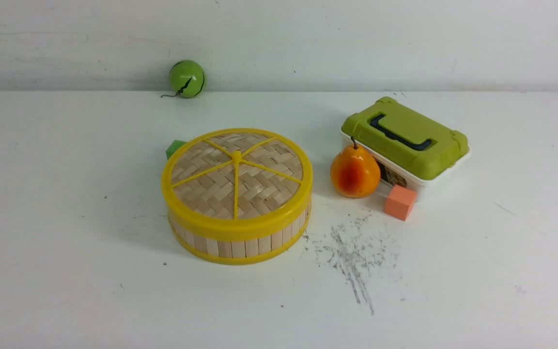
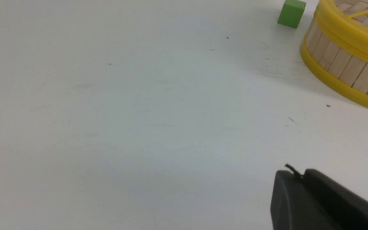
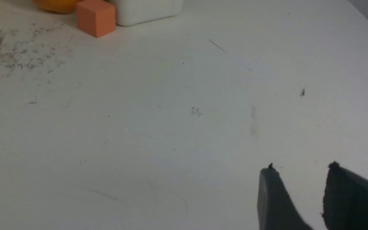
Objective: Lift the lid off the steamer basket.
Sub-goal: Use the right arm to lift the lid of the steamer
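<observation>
"Where is the steamer basket [image 1: 245,247]?"

"On the white table [image 1: 114,300], a little left of the middle in the front view. Its wall of pale wooden slats stands upright between yellow rims."

"And the lid [image 1: 211,194]?"

"Seated on top of the basket, covering it. It's woven bamboo with a thick yellow edge, and its spokes meet at a small yellow knob [image 1: 236,156]."

"Anything near it?"

"A green block [image 1: 175,147] peeks out just beside the basket, on its far left side. Most of that block is hidden in the front view, so I can't swear to whether the two touch. Farther back, by the wall, there's a round green fruit [image 1: 187,79] with dark markings."

"What about the right side?"

"An orange pear-shaped fruit [image 1: 355,171], red on its front, stands between the basket and a white box [image 1: 446,173]. The box wears an olive-green cover [image 1: 410,138] with a dark handle [image 1: 397,136]. A salmon-coloured cube [image 1: 400,202] sits at the box's near corner."

"How are the grippers?"

"The left gripper [image 2: 294,177] has its fingertips together, with nothing between them. The right gripper [image 3: 302,169] has a clear gap between its tips and holds nothing. Both are well apart from the basket."
</observation>
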`<move>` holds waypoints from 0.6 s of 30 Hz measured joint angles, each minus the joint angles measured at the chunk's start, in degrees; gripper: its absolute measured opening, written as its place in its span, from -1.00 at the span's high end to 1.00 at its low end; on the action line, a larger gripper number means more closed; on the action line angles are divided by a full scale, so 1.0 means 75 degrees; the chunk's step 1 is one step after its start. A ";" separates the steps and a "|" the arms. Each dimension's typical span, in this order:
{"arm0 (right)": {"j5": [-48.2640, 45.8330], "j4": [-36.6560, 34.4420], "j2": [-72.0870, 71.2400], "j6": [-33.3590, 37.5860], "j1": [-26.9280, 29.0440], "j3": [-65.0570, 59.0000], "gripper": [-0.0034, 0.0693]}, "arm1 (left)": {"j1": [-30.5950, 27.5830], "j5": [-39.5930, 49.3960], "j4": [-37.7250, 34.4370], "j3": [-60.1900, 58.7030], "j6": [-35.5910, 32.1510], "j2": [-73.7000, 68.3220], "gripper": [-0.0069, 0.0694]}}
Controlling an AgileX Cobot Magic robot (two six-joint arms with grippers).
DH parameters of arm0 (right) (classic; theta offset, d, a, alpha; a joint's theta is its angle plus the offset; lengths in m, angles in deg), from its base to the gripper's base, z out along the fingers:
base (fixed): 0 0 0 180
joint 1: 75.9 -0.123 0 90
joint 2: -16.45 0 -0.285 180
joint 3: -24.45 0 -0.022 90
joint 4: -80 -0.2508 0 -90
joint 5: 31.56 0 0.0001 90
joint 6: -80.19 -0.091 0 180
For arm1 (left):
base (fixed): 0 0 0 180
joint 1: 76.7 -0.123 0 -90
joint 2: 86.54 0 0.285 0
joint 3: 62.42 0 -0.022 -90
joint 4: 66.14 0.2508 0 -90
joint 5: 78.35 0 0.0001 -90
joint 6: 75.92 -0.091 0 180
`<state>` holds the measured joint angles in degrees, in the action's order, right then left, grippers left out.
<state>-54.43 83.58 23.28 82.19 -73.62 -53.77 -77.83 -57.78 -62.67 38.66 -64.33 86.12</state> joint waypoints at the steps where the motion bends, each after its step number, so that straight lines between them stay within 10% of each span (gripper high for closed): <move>1: 0.0000 0.0000 0.0000 0.0000 0.0000 0.0000 0.25 | 0.0000 0.0000 0.0000 0.0000 0.0000 0.0000 0.71; 18: 0.0000 0.0000 0.0000 0.0000 0.0000 0.0000 0.25 | 0.0000 0.0000 0.0000 0.0000 0.0000 0.0000 0.68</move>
<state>-54.43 83.58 23.28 82.19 -73.62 -53.77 -77.83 -57.78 -62.67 38.66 -64.33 86.12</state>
